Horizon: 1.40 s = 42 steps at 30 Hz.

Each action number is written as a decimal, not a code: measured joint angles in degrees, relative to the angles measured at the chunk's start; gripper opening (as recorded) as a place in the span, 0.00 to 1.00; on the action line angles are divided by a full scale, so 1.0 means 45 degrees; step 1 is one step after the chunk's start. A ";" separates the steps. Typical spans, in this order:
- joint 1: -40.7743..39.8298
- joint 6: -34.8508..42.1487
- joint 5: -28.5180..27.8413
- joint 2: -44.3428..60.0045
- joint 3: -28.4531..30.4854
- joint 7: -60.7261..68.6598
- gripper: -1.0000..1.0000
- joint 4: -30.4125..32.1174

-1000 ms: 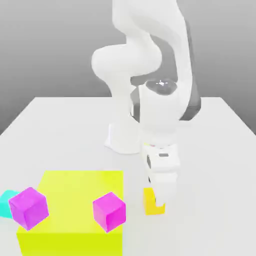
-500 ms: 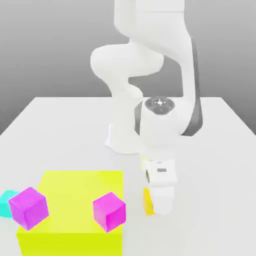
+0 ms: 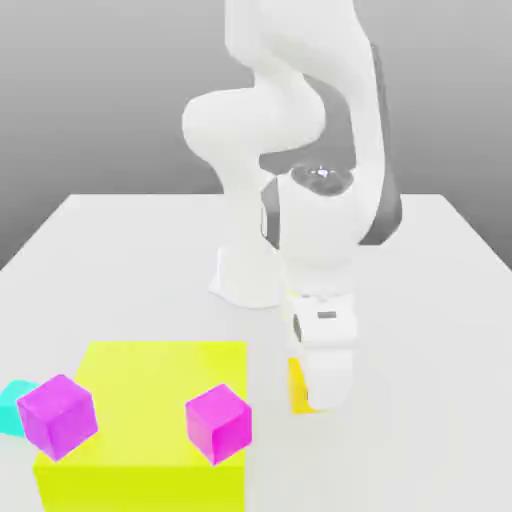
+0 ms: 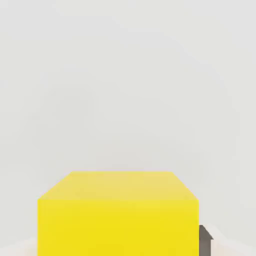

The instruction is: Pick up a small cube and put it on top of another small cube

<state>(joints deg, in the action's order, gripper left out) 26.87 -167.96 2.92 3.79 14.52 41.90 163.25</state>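
As hand (image 3: 318, 395) grips – yellow cube (image 3: 296, 386) held.

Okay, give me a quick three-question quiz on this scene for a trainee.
1. True or false: the gripper is shut on the small orange-yellow cube.
2. Which cubes sit on the big yellow block? A) two magenta-toned ones B) a cyan one C) none
3. Fill in: the cyan cube lies at the exterior view's ____ edge.

Key: 1 true; 2 A, the violet-toned cube and the pinker cube; 3 left.
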 joint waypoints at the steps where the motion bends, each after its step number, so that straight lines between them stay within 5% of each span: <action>1: 0.0012 0.0127 -0.0169 -0.0161 0.0056 -0.0132 0.00 0.0044; 9: -0.0060 0.0941 -0.1275 -0.1082 0.0022 -0.0771 0.00 0.0251; 19: -0.0629 0.4075 -0.2594 -0.0413 0.0891 0.2432 0.00 -0.4108; 31: -0.4858 0.8252 -0.0889 -0.0728 0.3098 0.5458 0.00 -0.7434; 34: -0.6069 0.8044 -0.0558 -0.0569 0.2893 0.5561 0.00 -0.7316; 40: -0.5632 0.6646 0.0200 0.0545 0.2424 0.6084 0.00 -0.6871; 41: -0.5669 0.6462 0.0336 0.0723 0.2400 0.6182 1.00 -0.6813; 42: -0.5669 0.6462 0.0336 0.0723 0.2400 0.6182 1.00 -0.6813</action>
<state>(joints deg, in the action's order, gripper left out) 1.36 -138.88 4.43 7.04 25.32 69.72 132.59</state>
